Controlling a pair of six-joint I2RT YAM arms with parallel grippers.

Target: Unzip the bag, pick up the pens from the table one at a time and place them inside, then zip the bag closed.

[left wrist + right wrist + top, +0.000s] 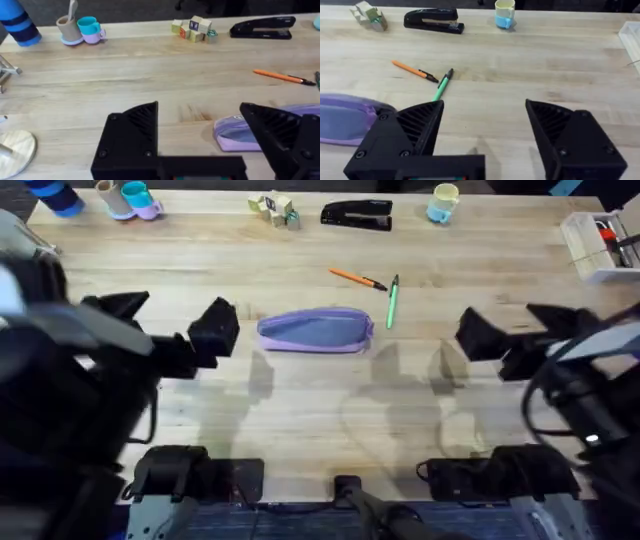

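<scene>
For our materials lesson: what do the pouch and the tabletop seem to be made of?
The bag looks like soft matte fabric: its lavender shell sags and rounds at the ends. The table looks like pale wood with a smooth, low-sheen finish: long planks with visible grain.

Dark floor (150, 7) lies beyond the tabletop's far edge

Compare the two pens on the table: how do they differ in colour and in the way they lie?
The orange pen has a black tip; the green pen has a black cap. The orange pen lies slanted across the table; the green one runs nearly front to back. The green pen lies nearer the bag. Both are slim, lie flat, and nearly meet at their black ends.
</scene>
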